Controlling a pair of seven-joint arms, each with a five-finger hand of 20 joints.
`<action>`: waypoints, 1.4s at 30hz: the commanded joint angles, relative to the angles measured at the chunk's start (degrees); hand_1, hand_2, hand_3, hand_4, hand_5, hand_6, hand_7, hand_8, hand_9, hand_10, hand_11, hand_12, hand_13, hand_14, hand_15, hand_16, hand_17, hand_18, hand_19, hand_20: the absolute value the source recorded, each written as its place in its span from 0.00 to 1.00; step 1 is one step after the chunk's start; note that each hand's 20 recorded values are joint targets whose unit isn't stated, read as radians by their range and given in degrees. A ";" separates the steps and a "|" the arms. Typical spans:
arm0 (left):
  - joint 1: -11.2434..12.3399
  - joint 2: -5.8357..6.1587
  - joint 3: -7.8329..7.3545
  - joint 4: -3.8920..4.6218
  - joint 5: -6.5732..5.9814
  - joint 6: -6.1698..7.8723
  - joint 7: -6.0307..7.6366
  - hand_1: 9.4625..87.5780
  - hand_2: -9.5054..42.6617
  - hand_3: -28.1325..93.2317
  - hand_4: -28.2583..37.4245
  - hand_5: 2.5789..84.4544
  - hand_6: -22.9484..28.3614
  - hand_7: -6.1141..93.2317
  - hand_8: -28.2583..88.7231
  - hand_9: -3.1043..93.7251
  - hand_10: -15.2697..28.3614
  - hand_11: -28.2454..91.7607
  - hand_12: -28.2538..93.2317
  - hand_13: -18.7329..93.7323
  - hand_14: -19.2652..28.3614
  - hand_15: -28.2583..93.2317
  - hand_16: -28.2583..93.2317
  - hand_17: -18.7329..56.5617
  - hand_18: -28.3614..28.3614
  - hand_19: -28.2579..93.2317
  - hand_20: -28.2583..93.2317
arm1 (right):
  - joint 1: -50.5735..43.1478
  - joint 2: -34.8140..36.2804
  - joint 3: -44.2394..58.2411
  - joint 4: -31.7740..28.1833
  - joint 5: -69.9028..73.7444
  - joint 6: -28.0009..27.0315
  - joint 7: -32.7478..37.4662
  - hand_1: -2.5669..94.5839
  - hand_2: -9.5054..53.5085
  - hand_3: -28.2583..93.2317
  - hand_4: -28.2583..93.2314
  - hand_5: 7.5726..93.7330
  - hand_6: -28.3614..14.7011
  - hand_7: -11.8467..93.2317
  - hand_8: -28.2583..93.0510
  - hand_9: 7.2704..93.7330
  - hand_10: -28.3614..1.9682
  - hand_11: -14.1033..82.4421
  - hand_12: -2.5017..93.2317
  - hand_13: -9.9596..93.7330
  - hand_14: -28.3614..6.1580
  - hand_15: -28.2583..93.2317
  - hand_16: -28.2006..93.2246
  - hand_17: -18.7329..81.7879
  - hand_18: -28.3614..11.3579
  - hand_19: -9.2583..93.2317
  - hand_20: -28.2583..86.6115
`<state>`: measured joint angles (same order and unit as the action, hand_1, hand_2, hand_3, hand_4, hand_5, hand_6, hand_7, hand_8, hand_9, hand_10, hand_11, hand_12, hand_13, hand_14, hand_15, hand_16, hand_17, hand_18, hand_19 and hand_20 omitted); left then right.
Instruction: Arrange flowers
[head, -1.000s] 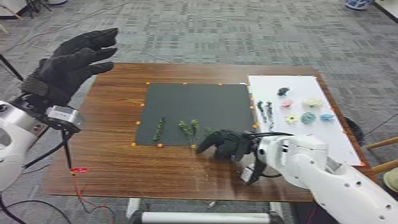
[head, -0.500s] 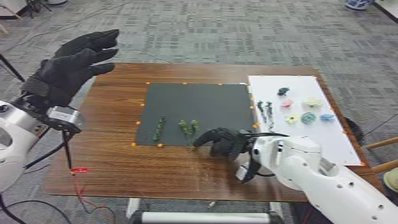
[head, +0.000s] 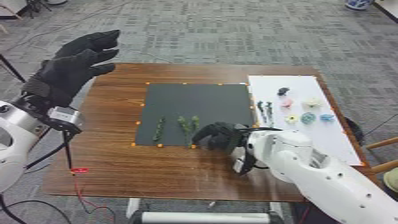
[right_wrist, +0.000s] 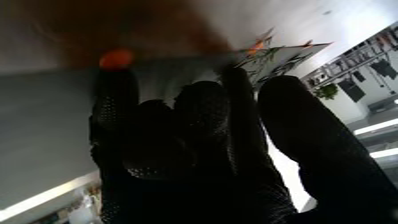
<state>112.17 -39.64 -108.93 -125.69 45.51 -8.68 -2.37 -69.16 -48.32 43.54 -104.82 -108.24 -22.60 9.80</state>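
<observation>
Paired sprigs (head: 195, 123) lie just left of the nearer right robot hand (head: 217, 134), long axes running forward; whether it grips anything, I cannot tell.

Head view, high, faces down; wrist view, close along right hand (head: 218, 135), probably shares the mat (head: 197, 102).

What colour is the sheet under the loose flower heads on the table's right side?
White; the sheet shows best in the head view.
</observation>
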 joint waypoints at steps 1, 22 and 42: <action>-0.38 -0.39 0.44 -0.06 -0.14 0.22 -0.25 0.20 0.01 0.75 0.00 0.20 0.47 0.26 0.17 0.15 0.53 0.40 0.39 0.19 0.63 0.54 0.19 0.08 0.84 0.50 0.32 | 2.91 -1.10 -0.85 2.72 -2.59 0.75 1.74 0.19 0.42 1.00 0.20 0.36 0.61 0.24 0.14 0.77 0.47 0.85 0.44 0.79 0.42 0.95 0.55 0.48 0.16 0.84 0.62; -0.07 -0.11 -0.10 -0.12 -0.38 0.39 -0.04 0.20 0.01 0.75 0.00 0.20 0.47 0.26 0.17 0.15 0.53 0.40 0.39 0.19 0.63 0.54 0.19 0.08 0.84 0.50 0.32 | 1.25 1.72 -1.85 -0.17 -3.01 -1.49 -0.89 0.18 0.43 1.00 0.19 0.37 0.62 0.24 0.14 0.77 0.47 0.85 0.43 0.79 0.41 0.95 0.56 0.48 0.16 0.84 0.62; 0.08 -0.28 -0.20 -0.09 -0.34 0.25 -0.09 0.20 0.01 0.75 0.00 0.20 0.47 0.26 0.17 0.15 0.53 0.40 0.39 0.19 0.63 0.54 0.19 0.08 0.84 0.50 0.32 | 0.63 0.99 -0.37 -1.11 -4.32 -1.34 -1.69 0.18 0.43 1.00 0.17 0.38 0.62 0.24 0.14 0.77 0.47 0.85 0.43 0.79 0.41 0.95 0.55 0.48 0.16 0.84 0.62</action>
<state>112.08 -39.60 -108.82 -125.67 45.41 -8.65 -2.31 -67.53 -47.07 42.56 -105.29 -111.35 -23.63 8.69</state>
